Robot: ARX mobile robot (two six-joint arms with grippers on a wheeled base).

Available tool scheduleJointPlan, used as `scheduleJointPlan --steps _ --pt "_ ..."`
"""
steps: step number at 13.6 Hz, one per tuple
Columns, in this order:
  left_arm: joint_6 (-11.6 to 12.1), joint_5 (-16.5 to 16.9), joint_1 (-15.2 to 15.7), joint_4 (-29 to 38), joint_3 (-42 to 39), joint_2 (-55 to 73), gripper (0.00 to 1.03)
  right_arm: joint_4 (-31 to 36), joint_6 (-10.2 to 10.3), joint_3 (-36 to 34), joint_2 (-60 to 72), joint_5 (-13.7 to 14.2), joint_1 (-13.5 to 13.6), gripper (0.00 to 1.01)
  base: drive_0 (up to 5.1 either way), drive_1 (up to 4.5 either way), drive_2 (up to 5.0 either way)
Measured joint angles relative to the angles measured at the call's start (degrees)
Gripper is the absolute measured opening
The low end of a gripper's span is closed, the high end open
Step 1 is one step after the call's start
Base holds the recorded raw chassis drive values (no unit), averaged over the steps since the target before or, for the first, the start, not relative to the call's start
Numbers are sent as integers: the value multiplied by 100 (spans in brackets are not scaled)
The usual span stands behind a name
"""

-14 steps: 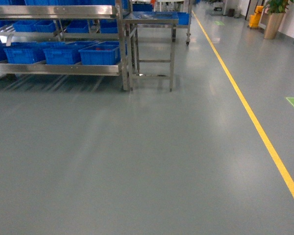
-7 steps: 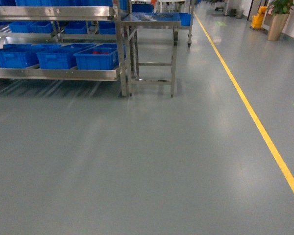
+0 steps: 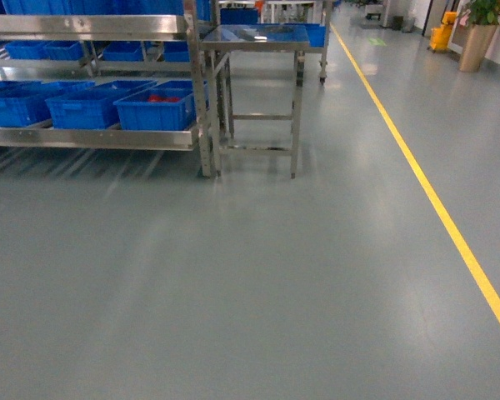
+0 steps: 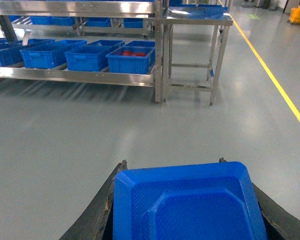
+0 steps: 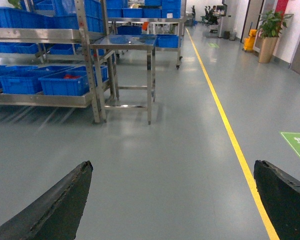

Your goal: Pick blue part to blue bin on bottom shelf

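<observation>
Between the dark fingers of your left gripper (image 4: pixel 187 210) sits the blue part (image 4: pixel 190 202), a glossy tray-like piece with bevelled corners, clamped firmly. Ahead, well apart, lies the bottom shelf (image 4: pixel 72 75). Your right gripper (image 5: pixel 172 200) gapes, holding nothing.

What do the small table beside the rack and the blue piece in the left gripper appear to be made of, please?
The small silvery table looks like polished steel: mirror glare on top. The blue tray-shaped part looks like moulded plastic: uniform colour, soft sheen, fine texture.
</observation>
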Motion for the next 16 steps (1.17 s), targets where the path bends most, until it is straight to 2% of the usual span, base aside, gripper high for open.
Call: scheduleJointPlan --steps 16 --pt "0 9 0 -11 0 -7 44 9 0 0 0 -2 0 98 0 430 -431"
